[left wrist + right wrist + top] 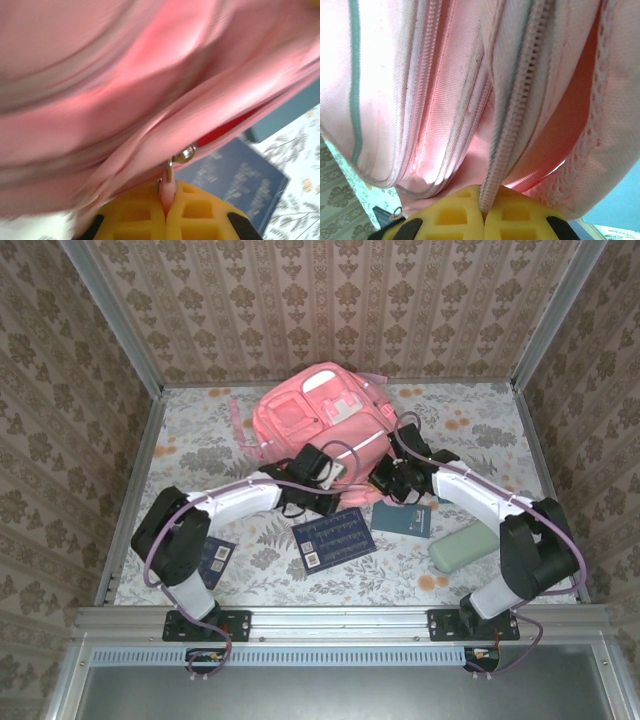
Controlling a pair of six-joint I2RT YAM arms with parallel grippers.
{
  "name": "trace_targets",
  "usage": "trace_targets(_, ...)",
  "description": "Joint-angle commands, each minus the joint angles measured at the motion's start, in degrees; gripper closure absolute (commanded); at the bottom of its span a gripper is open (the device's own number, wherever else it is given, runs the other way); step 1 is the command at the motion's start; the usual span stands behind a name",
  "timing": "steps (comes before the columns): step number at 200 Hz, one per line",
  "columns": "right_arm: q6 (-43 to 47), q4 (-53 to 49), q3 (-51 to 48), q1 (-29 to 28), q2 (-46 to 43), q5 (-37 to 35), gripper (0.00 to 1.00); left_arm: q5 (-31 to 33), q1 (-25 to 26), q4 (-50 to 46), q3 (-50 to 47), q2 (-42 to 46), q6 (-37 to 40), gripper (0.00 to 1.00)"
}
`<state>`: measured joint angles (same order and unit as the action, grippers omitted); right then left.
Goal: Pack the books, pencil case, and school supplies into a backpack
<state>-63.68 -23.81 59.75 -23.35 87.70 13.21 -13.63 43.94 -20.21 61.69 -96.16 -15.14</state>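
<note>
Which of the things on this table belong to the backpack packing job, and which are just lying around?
Job: pink fabric backpack; thin navy book; second navy book; flat teal notebook; second teal notebook; mint-green soft pencil case.
Just there: floral tablecloth; patterned wallpaper.

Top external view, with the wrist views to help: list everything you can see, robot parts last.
backpack: one, pink, back centre of the table
navy books: two, dark navy; one at centre in front of the backpack, the other near left, partly under the left arm
teal notebooks: two, dark teal; one just right of the centre book, the other mostly hidden under the right arm
pencil case: one, mint green, near right
table: one, pale floral top
left claw: one, yellow, shut on the backpack's pink zipper pull
right claw: one, yellow, shut on the backpack's zipper edge
</note>
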Motion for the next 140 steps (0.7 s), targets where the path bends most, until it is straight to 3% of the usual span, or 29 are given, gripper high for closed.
trace_targets(1, 1.3, -0.4, -1.0, 1.5, -4.1, -3.4, 1.0, 4.6, -6.5, -7.1, -1.9, 3.0, 4.0, 1.0)
trace_targets(62, 1.3, 0.5, -2.1, 1.5, -5.8, -1.9, 1.0, 5.2, -20.2, -6.3, 2.3, -1.8, 8.2, 1.0)
trace_targets(111, 1.7, 1.9, -1.6, 0.6, -5.0, -0.7, 1.0, -1.7, -19.9, -4.6, 3.7, -3.0, 6.1, 1.0)
trace_targets(124, 1.9, 2.0, -1.5, 0.5, -4.6, -0.2, 1.0, -3.4, -19.8, -4.5, 3.0, -2.1, 4.6, 0.81)
trace_targets(140, 2.6, 1.7, -1.5, 0.4, -4.5, -0.1, 0.87, -5.2, -19.7, -3.0, 0.6, 1.0, 2.3, 0.71)
